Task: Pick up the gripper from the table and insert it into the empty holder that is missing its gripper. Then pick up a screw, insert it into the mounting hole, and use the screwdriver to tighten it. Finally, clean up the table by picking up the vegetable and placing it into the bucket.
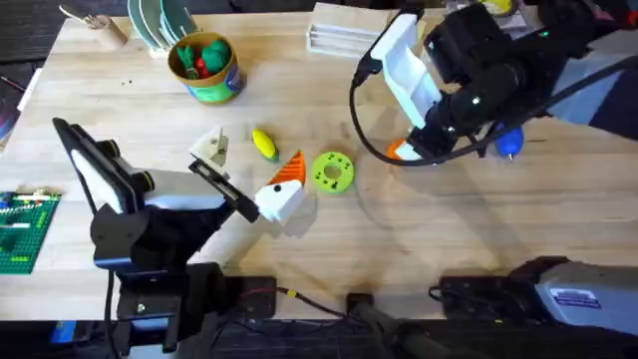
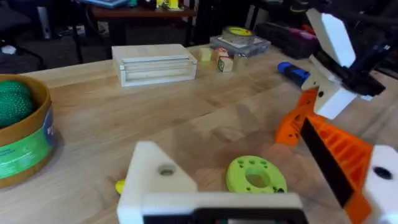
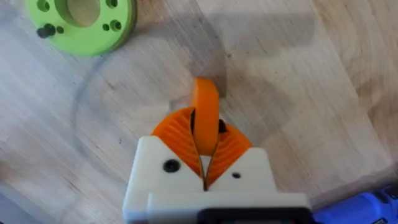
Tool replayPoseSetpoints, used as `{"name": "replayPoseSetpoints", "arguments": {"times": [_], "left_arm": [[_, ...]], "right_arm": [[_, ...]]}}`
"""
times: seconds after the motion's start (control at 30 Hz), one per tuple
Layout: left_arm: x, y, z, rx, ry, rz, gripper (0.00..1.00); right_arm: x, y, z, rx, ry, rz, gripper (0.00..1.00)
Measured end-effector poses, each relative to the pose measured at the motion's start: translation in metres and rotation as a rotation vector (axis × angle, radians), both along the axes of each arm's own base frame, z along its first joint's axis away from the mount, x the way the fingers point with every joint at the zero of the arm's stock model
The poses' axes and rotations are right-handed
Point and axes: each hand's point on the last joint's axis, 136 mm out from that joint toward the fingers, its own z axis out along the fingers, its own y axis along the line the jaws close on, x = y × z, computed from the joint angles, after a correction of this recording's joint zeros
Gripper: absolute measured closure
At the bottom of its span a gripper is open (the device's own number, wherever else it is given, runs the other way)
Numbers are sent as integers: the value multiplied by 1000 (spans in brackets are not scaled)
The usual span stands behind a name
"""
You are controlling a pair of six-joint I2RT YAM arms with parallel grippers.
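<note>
Right hand [image 3: 205,163] has its orange pads pinched shut on the gripper [image 3: 205,112], which juts out over bare worktop [image 1: 449,219] toward the left side. Left hand [image 1: 284,184] sits mid-worktop with fingers apart around nothing, one white and plain, the other orange-tipped. Just beside it lie the lime-green disc [image 1: 332,171] and the vegetable [image 1: 264,144]. Nearer the far edge stands the bucket [image 1: 205,66]; the screwdriver [image 1: 509,142] lies beside the right arm.
</note>
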Motion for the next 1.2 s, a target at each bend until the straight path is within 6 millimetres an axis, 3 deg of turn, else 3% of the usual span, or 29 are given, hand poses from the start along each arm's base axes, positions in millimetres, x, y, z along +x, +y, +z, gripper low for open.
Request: {"name": "replayPoseSetpoints", "arguments": {"times": [0.2, 0.43, 0.47, 0.67, 0.73, 0.83, 0.97, 1.2], "left_arm": [[0, 0, 0, 0, 0, 0, 7], [0, 0, 0, 0, 0, 0, 8], [0, 0, 0, 0, 0, 0, 8], [0, 0, 0, 0, 0, 0, 8], [0, 0, 0, 0, 0, 0, 8], [0, 0, 0, 0, 0, 0, 9], [0, 0, 0, 0, 0, 0, 8], [-1, -1, 0, -1, 1, -9, 8]], "right_arm": [[-4, -2, 20, 2, -4, 0, 988], [17, -14, 96, 5, -258, -55, 991], [17, -27, 122, -11, -355, -97, 991], [7, -56, 162, 66, -474, -279, 992], [3, -65, 164, 136, -487, -356, 992], [-1, -67, 145, 259, -465, -434, 992], [6, -38, 119, 515, -421, -471, 992], [10, 11, 116, 898, -195, -534, 992]]}}
